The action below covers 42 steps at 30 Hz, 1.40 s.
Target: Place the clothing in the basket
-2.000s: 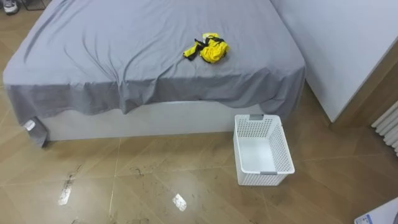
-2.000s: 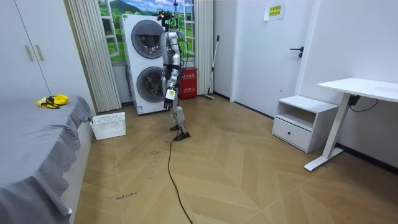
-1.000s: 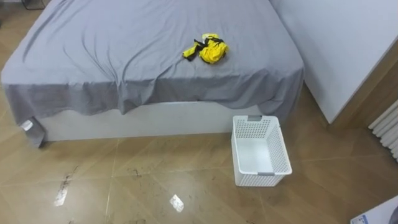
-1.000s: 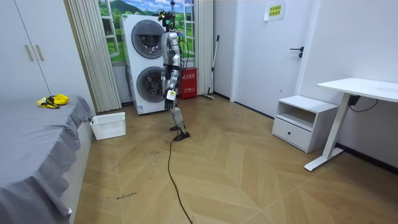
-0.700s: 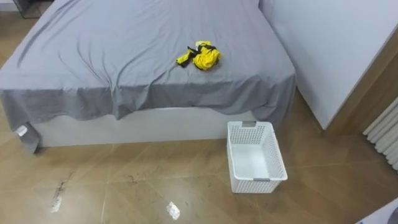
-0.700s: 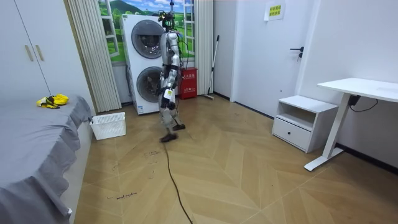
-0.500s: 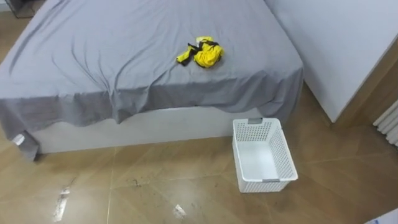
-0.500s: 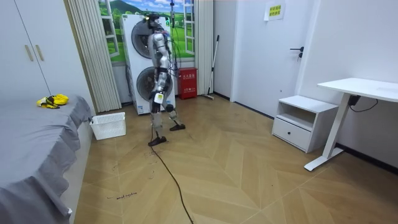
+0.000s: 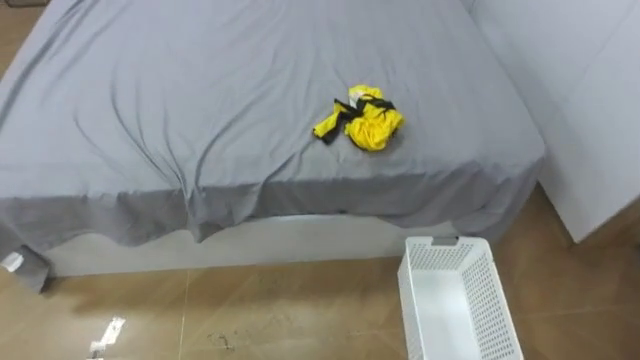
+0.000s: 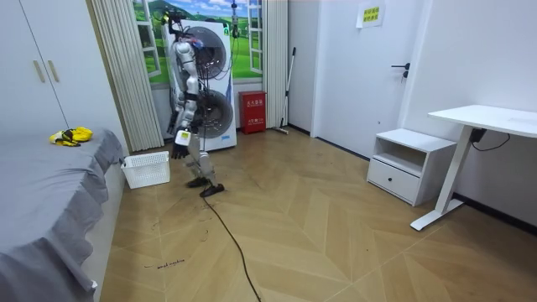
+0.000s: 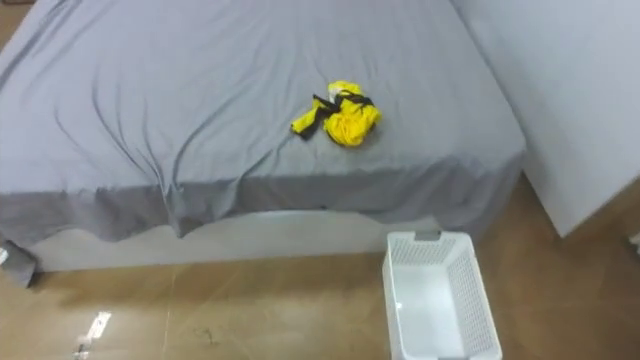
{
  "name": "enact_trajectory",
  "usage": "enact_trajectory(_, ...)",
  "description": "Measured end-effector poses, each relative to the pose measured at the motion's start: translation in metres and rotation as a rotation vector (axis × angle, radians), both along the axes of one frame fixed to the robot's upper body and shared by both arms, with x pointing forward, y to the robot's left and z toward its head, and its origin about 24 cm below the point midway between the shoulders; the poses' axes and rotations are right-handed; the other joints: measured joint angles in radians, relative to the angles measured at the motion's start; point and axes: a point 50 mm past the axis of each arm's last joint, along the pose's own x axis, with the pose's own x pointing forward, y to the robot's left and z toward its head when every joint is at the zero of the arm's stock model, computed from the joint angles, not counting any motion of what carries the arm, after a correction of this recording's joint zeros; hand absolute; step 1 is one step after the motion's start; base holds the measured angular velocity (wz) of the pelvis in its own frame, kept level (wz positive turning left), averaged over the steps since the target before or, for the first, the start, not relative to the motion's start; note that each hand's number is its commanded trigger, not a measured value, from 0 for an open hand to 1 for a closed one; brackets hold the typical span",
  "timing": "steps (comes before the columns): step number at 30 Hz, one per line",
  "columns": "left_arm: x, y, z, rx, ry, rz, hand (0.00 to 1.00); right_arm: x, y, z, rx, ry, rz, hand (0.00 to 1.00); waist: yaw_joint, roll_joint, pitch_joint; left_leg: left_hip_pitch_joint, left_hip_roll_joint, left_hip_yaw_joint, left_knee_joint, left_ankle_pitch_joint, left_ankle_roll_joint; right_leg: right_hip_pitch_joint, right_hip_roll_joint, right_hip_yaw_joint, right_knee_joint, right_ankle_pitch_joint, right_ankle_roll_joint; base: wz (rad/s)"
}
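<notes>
The clothes (image 9: 365,118) are a small yellow bundle with a black strap, lying on the grey bed (image 9: 180,80) near its foot edge, right of middle. The white slatted basket (image 9: 492,296) stands on the wooden floor just below that edge, to the right, with nothing inside. In the room view I stand near the basket (image 10: 147,169), facing the bed, with the clothes (image 10: 71,135) at the bed's far corner. My left hand (image 10: 179,154) hangs at my side, too small to read its fingers.
A white wall panel (image 9: 590,90) runs along the bed's right side. Stacked washing machines (image 10: 210,84) and a curtain (image 10: 126,75) are behind me. A nightstand (image 10: 403,164) and a desk (image 10: 487,117) stand at the room view's right.
I have walked from the washing machines towards the basket and bed. The eye views now show the bed closer and the basket at the lower right. Clothes and basket lie as before.
</notes>
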Motion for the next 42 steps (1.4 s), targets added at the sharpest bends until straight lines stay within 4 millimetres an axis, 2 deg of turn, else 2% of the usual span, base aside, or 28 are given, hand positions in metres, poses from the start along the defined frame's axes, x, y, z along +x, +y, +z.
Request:
enact_trajectory(1,-0.001,-0.002,-0.001,-0.004,0.005,-0.010,0.00,0.002,-0.001,0.001,-0.007,-0.014,-0.002,0.00,-0.004,0.004,-0.0021,0.027,0.007,-0.004,-0.014,-0.003,-0.006,-0.004,0.009,-0.010,-0.050,0.050,-0.007,0.39)
enact_trajectory(2,-0.003,-0.004,-0.001,-0.007,0.009,-0.013,0.00,0.006,-0.001,0.003,-0.011,-0.039,-0.006,0.00,-0.003,0.008,-0.0092,0.065,0.014,-0.007,-0.033,-0.008,-0.015,0.006,0.024,-0.017,-0.126,0.135,-0.023,0.29)
enact_trajectory(3,-0.003,-0.003,-0.001,-0.004,0.011,-0.016,0.00,0.014,0.000,0.007,-0.015,-0.076,-0.003,0.00,0.000,0.005,-0.0137,0.090,0.023,-0.007,-0.033,-0.022,-0.038,0.016,0.040,-0.015,-0.161,0.210,-0.062,0.17)
enact_trajectory(4,-0.005,-0.002,-0.001,-0.001,0.015,-0.016,0.00,0.018,0.000,0.009,-0.017,-0.096,-0.001,0.00,0.003,0.006,-0.0191,0.097,0.029,-0.010,-0.031,-0.028,-0.048,0.019,0.051,-0.009,-0.161,0.231,-0.071,-0.10)
enact_trajectory(5,-0.008,-0.001,-0.002,0.001,0.024,-0.014,0.00,0.030,0.001,0.015,-0.021,-0.149,0.003,0.00,0.011,0.018,-0.0266,0.117,0.058,-0.019,-0.024,-0.042,-0.073,0.031,0.080,-0.012,-0.143,0.231,-0.079,-0.23)
enact_trajectory(6,-0.012,0.000,-0.002,0.002,0.034,-0.011,0.00,0.037,0.002,0.018,-0.021,-0.174,0.009,0.00,0.011,0.030,-0.0286,0.124,0.074,-0.024,-0.020,-0.048,-0.085,0.046,0.095,-0.020,-0.128,0.223,-0.084,-0.30)
enact_trajectory(7,-0.016,0.001,-0.003,0.003,0.044,0.001,0.00,0.049,0.003,0.024,-0.014,-0.226,0.003,0.00,0.006,0.052,-0.0172,0.137,0.103,-0.020,0.012,-0.054,-0.109,0.072,0.119,-0.048,-0.108,0.197,-0.105,-0.12)
enact_trajectory(8,-0.021,0.003,-0.003,0.005,0.053,0.014,0.00,0.059,0.004,0.032,-0.007,-0.280,-0.003,0.00,-0.003,0.054,-0.0164,0.131,0.118,-0.014,0.084,-0.044,-0.134,0.103,0.125,-0.063,-0.099,0.163,-0.111,0.06)
enact_trajectory(9,-0.026,0.005,-0.004,0.007,0.061,0.027,0.00,0.063,0.004,0.038,-0.008,-0.317,0.000,0.00,-0.017,0.051,-0.0161,0.125,0.131,-0.008,0.171,-0.017,-0.181,0.155,0.129,-0.070,-0.111,0.136,-0.112,0.18)
enact_trajectory(10,-0.027,0.005,-0.004,0.008,0.063,0.030,0.00,0.065,0.004,0.040,-0.010,-0.333,0.003,0.00,-0.024,0.050,-0.0158,0.120,0.132,-0.005,0.221,0.001,-0.209,0.185,0.133,-0.068,-0.127,0.126,-0.111,0.08)
enact_trajectory(11,-0.033,0.007,-0.004,0.011,0.073,0.039,0.00,0.068,0.005,0.043,-0.012,-0.357,0.009,0.00,-0.025,0.041,-0.0170,0.098,0.141,0.005,0.330,0.053,-0.216,0.247,0.136,-0.057,-0.167,0.109,-0.108,0.00)
enact_trajectory(12,-0.038,0.008,-0.004,0.011,0.082,0.051,0.00,0.073,0.005,0.046,-0.016,-0.374,0.013,0.00,-0.026,0.030,-0.0171,0.069,0.157,0.003,0.412,0.053,-0.213,0.297,0.137,-0.036,-0.199,0.090,-0.102,0.00)
enact_trajectory(13,-0.037,0.008,-0.004,0.009,0.078,0.057,0.00,0.075,0.005,0.047,-0.019,-0.383,0.008,0.00,-0.032,0.029,-0.0167,0.049,0.167,0.006,0.432,0.042,-0.201,0.315,0.137,-0.035,-0.211,0.085,-0.102,0.13)
enact_trajectory(14,-0.034,0.008,-0.003,0.005,0.064,0.068,0.00,0.077,0.005,0.048,-0.015,-0.392,-0.009,0.00,-0.042,0.016,-0.0088,0.006,0.182,0.008,0.446,0.015,-0.193,0.349,0.136,-0.031,-0.231,0.081,-0.101,0.10)
enact_trajectory(15,-0.034,0.008,-0.003,0.003,0.061,0.074,0.00,0.077,0.005,0.048,-0.016,-0.390,-0.020,0.00,-0.040,0.002,-0.0065,-0.052,0.179,-0.005,0.439,-0.022,-0.191,0.370,0.131,-0.012,-0.248,0.080,-0.100,0.00)
enact_trajectory(17,-0.034,0.008,-0.003,0.003,0.059,0.072,0.00,0.077,0.003,0.049,-0.026,-0.390,-0.037,0.00,-0.032,-0.008,-0.0081,-0.146,0.179,-0.011,0.380,-0.054,-0.191,0.379,0.125,0.007,-0.255,0.075,-0.092,-0.23)
enact_trajectory(18,-0.033,0.008,-0.002,0.002,0.055,0.073,0.00,0.076,0.001,0.050,-0.034,-0.390,-0.046,0.00,-0.024,-0.010,-0.0090,-0.170,0.181,-0.011,0.343,-0.054,-0.191,0.379,0.123,0.019,-0.254,0.073,-0.088,-0.44)
enact_trajectory(19,-0.028,0.008,-0.001,-0.001,0.035,0.078,0.00,0.078,-0.001,0.055,-0.047,-0.403,-0.060,0.00,-0.018,-0.009,-0.0090,-0.218,0.182,-0.009,0.262,-0.045,-0.182,0.376,0.119,0.034,-0.251,0.064,-0.075,-0.42)
enact_trajectory(20,-0.028,0.009,-0.001,0.001,0.029,0.084,0.00,0.078,0.000,0.059,-0.049,-0.420,-0.061,0.00,-0.018,-0.013,-0.0217,-0.228,0.176,0.007,0.242,-0.006,-0.143,0.359,0.107,0.048,-0.234,0.049,-0.059,-0.25)
enact_trajectory(21,-0.027,0.010,0.000,0.004,0.026,0.080,0.00,0.080,0.000,0.067,-0.053,-0.461,-0.055,0.00,-0.031,-0.018,-0.0249,-0.193,0.156,0.015,0.191,0.008,-0.128,0.355,0.091,0.050,-0.218,0.045,-0.050,-0.11)
enact_trajectory(22,-0.028,0.011,0.000,0.006,0.028,0.080,0.00,0.081,-0.001,0.071,-0.054,-0.481,-0.057,0.00,-0.030,-0.024,-0.0269,-0.173,0.144,0.021,0.167,0.020,-0.124,0.357,0.084,0.055,-0.217,0.042,-0.045,-0.14)
enact_trajectory(23,-0.031,0.011,-0.001,0.006,0.039,0.082,0.00,0.083,-0.003,0.078,-0.058,-0.518,-0.065,0.00,-0.027,-0.025,-0.0265,-0.135,0.126,0.029,0.125,0.034,-0.120,0.364,0.071,0.059,-0.224,0.040,-0.042,-0.25)
enact_trajectory(29,-0.039,0.012,-0.003,0.004,0.086,0.087,0.00,0.088,-0.003,0.084,-0.083,-0.559,-0.076,0.00,-0.021,-0.022,-0.0248,-0.089,0.098,0.029,0.038,0.056,-0.116,0.363,0.058,0.064,-0.221,0.038,-0.035,-0.07)
enact_trajectory(34,-0.035,0.012,-0.003,0.004,0.081,0.085,0.00,0.101,0.001,0.090,-0.117,-0.585,-0.028,0.00,-0.021,-0.023,-0.0228,-0.145,0.090,0.025,0.036,0.070,-0.108,0.318,0.045,0.038,-0.218,0.037,-0.034,0.04)
enact_trajectory(37,-0.029,0.013,-0.002,0.010,0.069,0.071,0.00,0.108,0.006,0.087,-0.129,-0.574,0.011,0.00,-0.019,-0.035,-0.0143,-0.170,0.079,0.010,0.037,0.077,-0.106,0.300,0.038,0.017,-0.219,0.037,-0.034,0.15)
enact_trajectory(39,-0.025,0.013,-0.002,0.012,0.066,0.064,0.00,0.116,0.007,0.089,-0.132,-0.582,0.020,0.00,0.000,-0.038,-0.0127,-0.202,0.079,0.007,0.040,0.087,-0.102,0.272,0.033,0.014,-0.218,0.039,-0.031,0.02)
enact_trajectory(42,-0.022,0.013,-0.003,0.010,0.071,0.069,0.00,0.124,0.009,0.087,-0.131,-0.568,0.032,0.00,0.007,-0.037,-0.0098,-0.223,0.076,0.000,0.038,0.095,-0.099,0.259,0.027,-0.005,-0.217,0.039,-0.028,0.15)
